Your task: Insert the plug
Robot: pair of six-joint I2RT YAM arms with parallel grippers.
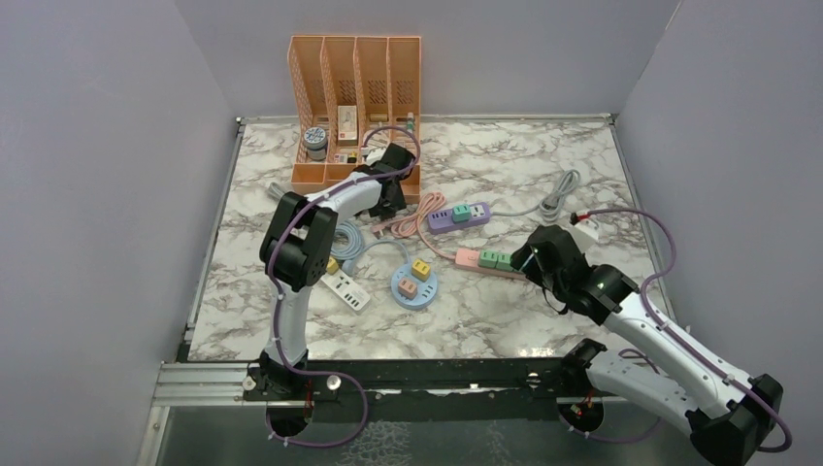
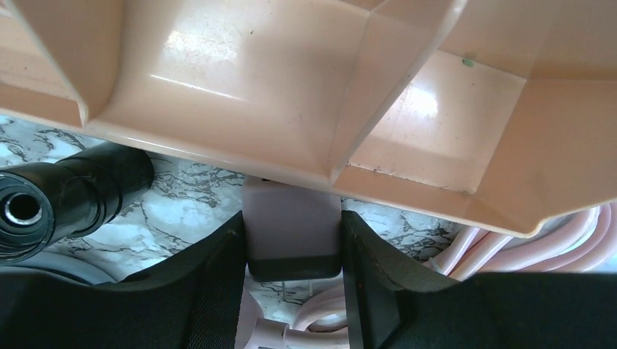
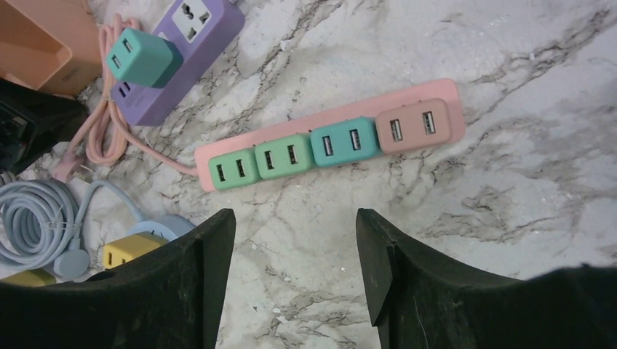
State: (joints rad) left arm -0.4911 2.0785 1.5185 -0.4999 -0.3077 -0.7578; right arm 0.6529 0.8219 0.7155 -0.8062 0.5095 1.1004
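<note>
My left gripper (image 1: 390, 197) is at the foot of the orange file organizer (image 1: 355, 107). In the left wrist view it (image 2: 292, 218) is shut on a pale pink plug block (image 2: 292, 229) with a dark lower edge and thin metal prongs below it. A pink power strip (image 1: 490, 260) lies mid-table and carries green, teal and pink adapters in the right wrist view (image 3: 327, 142). My right gripper (image 1: 529, 257) is open and empty (image 3: 295, 218), just near of that strip. A purple power strip (image 1: 458, 216) holding a teal adapter (image 3: 142, 57) lies behind it.
The organizer's base (image 2: 291, 87) overhangs my left fingers. A coiled pink cable (image 1: 412, 218) lies beside them. A round blue socket hub (image 1: 414, 283), a white strip (image 1: 346, 288), a grey cable (image 1: 558, 199) and a yellow adapter (image 1: 585, 228) lie around. A black cylinder (image 2: 65, 203) is at the left.
</note>
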